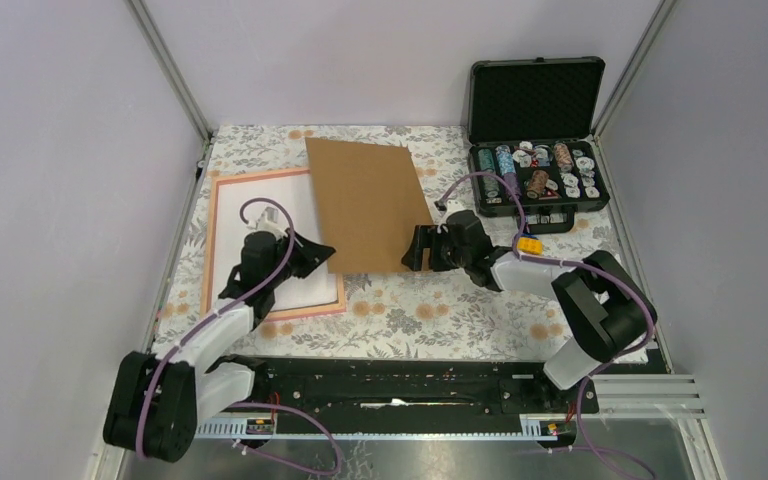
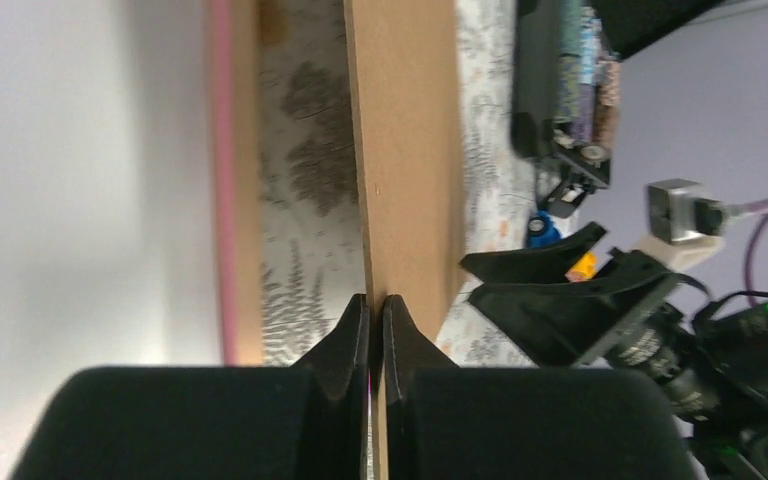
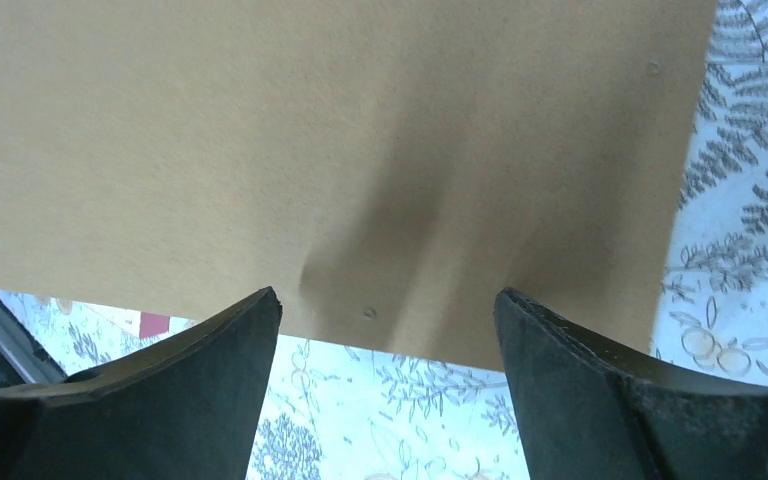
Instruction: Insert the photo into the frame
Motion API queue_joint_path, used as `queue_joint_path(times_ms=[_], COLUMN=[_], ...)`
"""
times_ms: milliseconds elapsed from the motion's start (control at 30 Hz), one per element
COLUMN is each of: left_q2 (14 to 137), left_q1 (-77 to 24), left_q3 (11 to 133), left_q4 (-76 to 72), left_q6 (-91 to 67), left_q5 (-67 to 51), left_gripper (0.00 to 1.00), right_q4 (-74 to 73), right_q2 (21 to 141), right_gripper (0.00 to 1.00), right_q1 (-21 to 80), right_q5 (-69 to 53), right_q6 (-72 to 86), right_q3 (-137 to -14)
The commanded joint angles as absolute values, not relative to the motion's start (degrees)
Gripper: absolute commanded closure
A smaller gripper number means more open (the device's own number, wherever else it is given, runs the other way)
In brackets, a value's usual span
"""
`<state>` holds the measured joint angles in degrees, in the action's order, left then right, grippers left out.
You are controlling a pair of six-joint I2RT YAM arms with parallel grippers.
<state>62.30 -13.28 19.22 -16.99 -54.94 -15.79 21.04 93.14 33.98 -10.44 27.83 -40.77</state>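
Photo [image 1: 230, 250] lying white side up inside the frame [image 1: 260, 174], at the left of the floral worktop [image 1: 410, 310]. Partly covered by the left arm. Pink frame border visible round it, also a pink strip in the left wrist view [image 2: 222, 180].

Brown backing board [image 1: 370, 200] just right of the frame, skewed, near-left corner lifted off the worktop and reaching over the frame's right edge.

Left claw [image 1: 322, 255] at that corner, jaws pinched shut on the board's thin edge [image 2: 375, 305].

Right claw [image 1: 418, 250] at the board's near edge, jaws spread wide, gripping nothing. Board edge sits just ahead of the fingertips [image 3: 385, 300]; contact unclear.

Open black case [image 1: 535, 100] of poker chips at the far right, well apart from the frame, close behind the right arm.
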Motion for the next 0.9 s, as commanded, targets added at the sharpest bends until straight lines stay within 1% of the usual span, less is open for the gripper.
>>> queue_joint_path(times_ms=[0, 100, 200, 300, 400, 467, 567, 667, 800, 867], left_q2=[56.0, 54.6, 54.7, 54.8, 54.2, 53.6, 53.0, 52.7, 51.4, 51.3], left_q1=[-13.6, -13.6, -13.6, -13.6, -13.6, -13.6, -13.6, -13.6, -13.6, -13.6], left_q3=[26.2, 31.4, 35.9, 40.7, 44.2, 45.4, 46.6, 47.6, 48.1, 49.1], left_q4=[-6.4, 2.7, 8.4, 13.6, 17.5, 18.6, 20.2, 21.5, 22.3, 23.5], left_q6=[-48.9, -48.2, -47.7, -47.3, -47.1, -47.3, -48.1, -48.9, -49.2, -48.6], left_q5=[-15.0, -14.3, -16.1, -16.7, -16.7, -17.2, -16.9, -16.7, -16.2, -15.9], left_gripper=[1.0, 1.0, 1.0, 1.0, 1.0, 1.0, 1.0, 1.0, 1.0, 1.0], right_q4=[9.0, 2.2, -7.2, -11.1, -12.5, -13.2, -11.7, -8.9, -9.3, -7.3], right_q2=[88.9, 82.8, 76.6, 71.1, 68.7, 69.0, 70.4, 74.7, 83.7, 87.5], right_gripper=[0.13, 0.13, 0.13, 0.11, 0.1, 0.1, 0.09, 0.1, 0.12, 0.12], right_q1=[35.0, 35.2, 36.3, 41.0, 47.6, 52.8, 62.4, 70.1, 75.3, 76.6], right_q5=[-10.3, -4.9, 1.1, 6.3, 11.1, 16.1, 26.6, 36.8, 51.3, 55.2], right_q6=[25.0, 22.7, 19.9, 16.9, 13.9, 11.4, 7.2, 4.4, 3.4, 2.2], right_q3=[-40.0, -41.5, -43.9, -45.1, -46.8, -48.5, -50.2, -52.7, -58.7, -59.6])
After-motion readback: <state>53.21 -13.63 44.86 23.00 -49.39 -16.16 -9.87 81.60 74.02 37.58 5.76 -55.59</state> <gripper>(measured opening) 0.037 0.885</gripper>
